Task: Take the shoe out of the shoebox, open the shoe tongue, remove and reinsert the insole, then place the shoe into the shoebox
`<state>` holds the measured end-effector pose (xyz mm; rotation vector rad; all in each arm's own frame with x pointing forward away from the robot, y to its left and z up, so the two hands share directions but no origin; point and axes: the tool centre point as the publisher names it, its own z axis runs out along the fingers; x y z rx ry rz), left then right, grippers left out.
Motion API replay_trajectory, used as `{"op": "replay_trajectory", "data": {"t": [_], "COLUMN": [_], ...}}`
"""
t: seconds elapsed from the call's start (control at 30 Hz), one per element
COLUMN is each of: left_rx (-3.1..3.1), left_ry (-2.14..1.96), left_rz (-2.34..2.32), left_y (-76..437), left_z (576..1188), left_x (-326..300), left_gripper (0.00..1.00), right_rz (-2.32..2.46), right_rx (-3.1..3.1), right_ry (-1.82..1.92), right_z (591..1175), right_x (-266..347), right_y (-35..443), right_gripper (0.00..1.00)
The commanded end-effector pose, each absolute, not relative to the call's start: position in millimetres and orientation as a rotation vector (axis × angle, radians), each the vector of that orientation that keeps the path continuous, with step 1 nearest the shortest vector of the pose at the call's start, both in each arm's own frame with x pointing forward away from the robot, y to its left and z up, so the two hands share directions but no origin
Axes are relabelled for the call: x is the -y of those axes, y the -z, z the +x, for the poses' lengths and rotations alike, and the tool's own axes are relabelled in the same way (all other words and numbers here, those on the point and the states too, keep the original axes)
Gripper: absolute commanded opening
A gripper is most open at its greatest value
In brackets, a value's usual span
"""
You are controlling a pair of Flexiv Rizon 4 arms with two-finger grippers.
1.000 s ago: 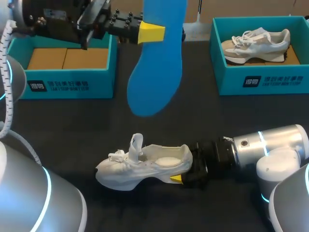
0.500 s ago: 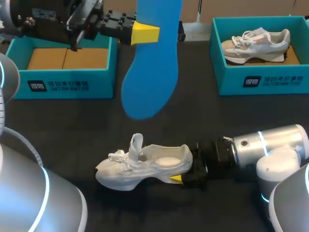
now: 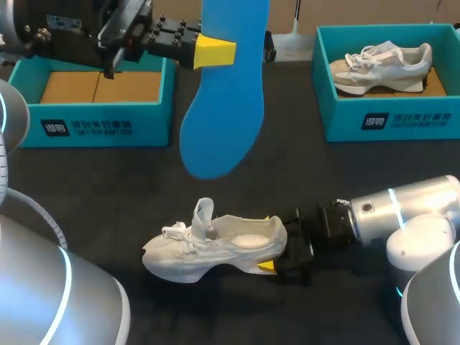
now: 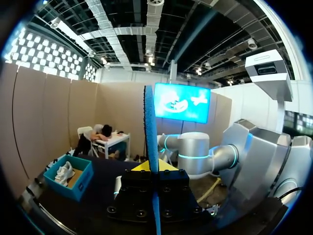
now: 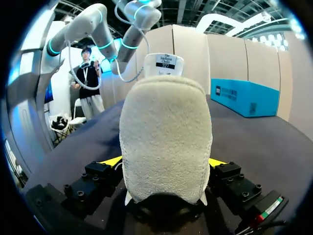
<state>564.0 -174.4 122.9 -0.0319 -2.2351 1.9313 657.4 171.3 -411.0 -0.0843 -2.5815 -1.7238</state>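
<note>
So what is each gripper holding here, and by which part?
The left gripper is shut on the blue insole, pinching its upper part so it hangs down. The right gripper is open around the white shoe at its heel.

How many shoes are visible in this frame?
2. One white shoe lies on the table, heel between the jaws of the open right pincer; the second shoe sits in the right shoebox at the far side. The left shoebox, partly hidden by the left arm, shows only cardboard.
</note>
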Motion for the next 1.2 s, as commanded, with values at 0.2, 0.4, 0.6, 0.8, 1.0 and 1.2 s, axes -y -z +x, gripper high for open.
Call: {"op": "replay_trajectory", "data": {"t": [0.2,0.4,0.6,0.8,1.0,1.2], "left_rx": [2.236,2.236,2.236,2.236,2.236,2.236], "left_ry": [-1.929,-1.929,-1.929,-1.929,-1.929,-1.929], "left_rz": [-0.034,-0.034,-0.034,-0.034,-0.034,-0.034], "left_y": [-123,-123,-123,-123,-123,-123], "left_z": [565,565,565,565,565,565], "left_x": [175,175,175,175,175,175], "left_gripper": [0.00,0.00,0.00,0.00,0.00,0.00], "right_rz": [-0.144,-0.150,-0.229,-0.273,-0.242,-0.218], "right_rx": [2.666,2.738,2.786,2.858,2.944,2.951], "right_ry": [1.412,1.156,0.878,0.690,0.552,0.416], "right_z": [660,664,669,668,663,669], "right_x": [-146,-143,-142,-145,-151,-164], "right_y": [385,358,337,321,312,307], "right_gripper": [1.00,1.00,1.00,1.00,1.00,1.00]}}
